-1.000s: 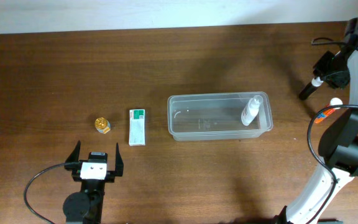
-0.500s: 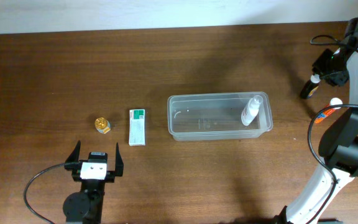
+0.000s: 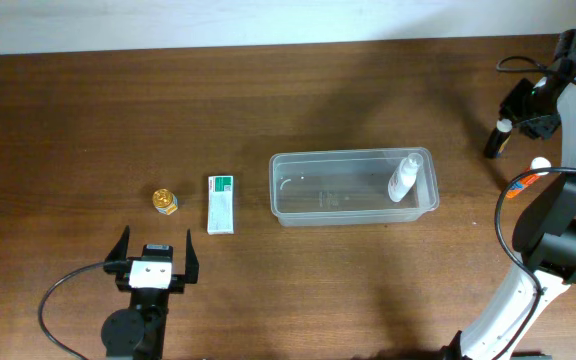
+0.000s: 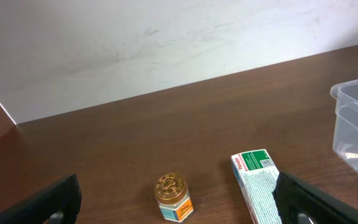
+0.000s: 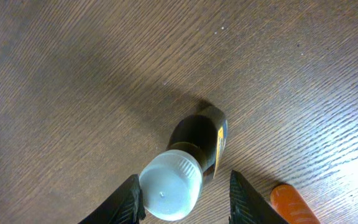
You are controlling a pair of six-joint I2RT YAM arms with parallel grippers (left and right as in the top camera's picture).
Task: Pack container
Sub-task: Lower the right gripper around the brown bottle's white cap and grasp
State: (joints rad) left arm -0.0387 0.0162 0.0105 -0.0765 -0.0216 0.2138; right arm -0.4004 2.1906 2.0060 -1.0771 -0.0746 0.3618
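Where the container sits: mid-counter, long side running left to right, well apart from both pincers.
Container contents: one white bottle, lying tilted at the end nearer the right arm; the rest of the tub is bare.
Counter: dark brown wood grain.
Box: white with a green end, flat on the counter, to the left of the container and not touching it.
Jar: small, gold lid, upright, just left of the box.
Left pincer: jaws spread to full width, nothing between them, near the front edge, short of the jar and box.
Right pincer: partly open at a dark bottle with a white cap, not yet gripping it, at the far right of the counter, well away from the container.
Orange object: beside the right finger, only partly in view; what it is cannot be told.
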